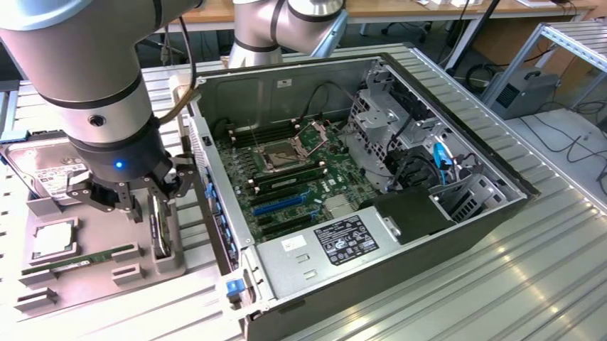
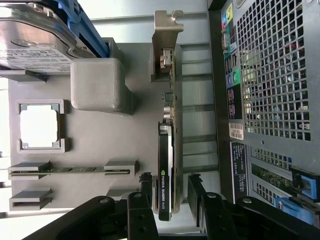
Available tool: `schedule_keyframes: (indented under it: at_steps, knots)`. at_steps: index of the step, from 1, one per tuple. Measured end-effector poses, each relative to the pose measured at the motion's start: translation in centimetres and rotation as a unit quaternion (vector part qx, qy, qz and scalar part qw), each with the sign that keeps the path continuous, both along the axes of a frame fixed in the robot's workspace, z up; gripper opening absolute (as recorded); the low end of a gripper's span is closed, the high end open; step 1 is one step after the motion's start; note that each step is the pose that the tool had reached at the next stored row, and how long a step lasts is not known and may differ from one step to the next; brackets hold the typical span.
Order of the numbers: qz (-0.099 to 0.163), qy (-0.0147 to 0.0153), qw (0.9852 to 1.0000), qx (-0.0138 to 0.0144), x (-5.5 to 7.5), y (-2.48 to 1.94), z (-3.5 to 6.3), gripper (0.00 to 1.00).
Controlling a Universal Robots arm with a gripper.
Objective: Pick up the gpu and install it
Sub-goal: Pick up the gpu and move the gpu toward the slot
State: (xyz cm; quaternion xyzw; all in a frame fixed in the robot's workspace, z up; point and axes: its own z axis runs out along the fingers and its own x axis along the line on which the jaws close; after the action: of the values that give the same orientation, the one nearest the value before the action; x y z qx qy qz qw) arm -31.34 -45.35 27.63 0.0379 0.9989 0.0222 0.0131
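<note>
The gpu [image 2: 166, 150] stands on its long edge in a slot of the grey fixture tray [image 2: 100, 150], its black cooler face sideways and its silver bracket [image 2: 166, 45] at the far end. My gripper [image 2: 170, 187] is open and straddles the card's near end, with one black finger [image 2: 146, 186] on each side and a gap to the card on both. In the exterior view the gripper [image 1: 156, 206] hangs just over the gpu [image 1: 163, 231], to the left of the open computer case [image 1: 379, 177].
The grey tray [image 1: 95, 277] also carries a hard drive [image 1: 38, 174], a CPU [image 1: 52, 240] and a memory stick [image 1: 81, 260]. The case's perforated rear panel [image 2: 270, 75] runs close beside the card. Inside the case, the motherboard's blue slot [image 1: 280, 201] lies exposed.
</note>
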Motion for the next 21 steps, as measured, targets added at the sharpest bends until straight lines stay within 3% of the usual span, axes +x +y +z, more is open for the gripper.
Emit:
schedule_keyframes:
  at_steps: [21]
  knots:
    - [0.000, 0.0000, 1.0000, 0.0000, 0.00, 0.00, -0.55, 0.42]
